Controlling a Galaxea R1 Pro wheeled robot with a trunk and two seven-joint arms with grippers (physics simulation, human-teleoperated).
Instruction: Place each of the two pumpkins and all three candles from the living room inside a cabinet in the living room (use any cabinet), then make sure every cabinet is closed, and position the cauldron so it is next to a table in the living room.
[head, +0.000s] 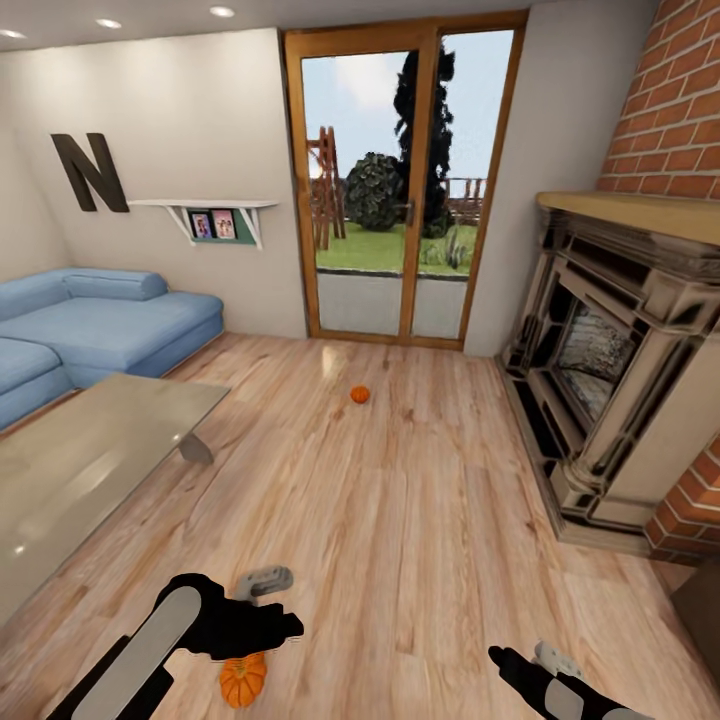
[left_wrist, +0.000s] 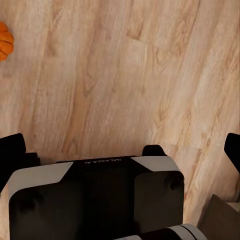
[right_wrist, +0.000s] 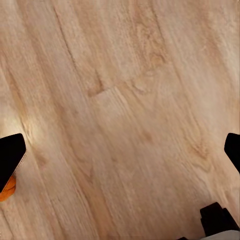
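Now I hover my left pincer (head: 262, 618), spread wide and empty, beside the near pumpkin (head: 243, 680); next, descend onto it.

Head cam sits high, angled forward and down over both arms across the wood floor (head: 420, 520) toward the glass door (head: 400, 190). Both wrist cams point down at those planks from close up. The near pumpkin (head: 243, 680) also shows in the left wrist cam (left_wrist: 5, 41).
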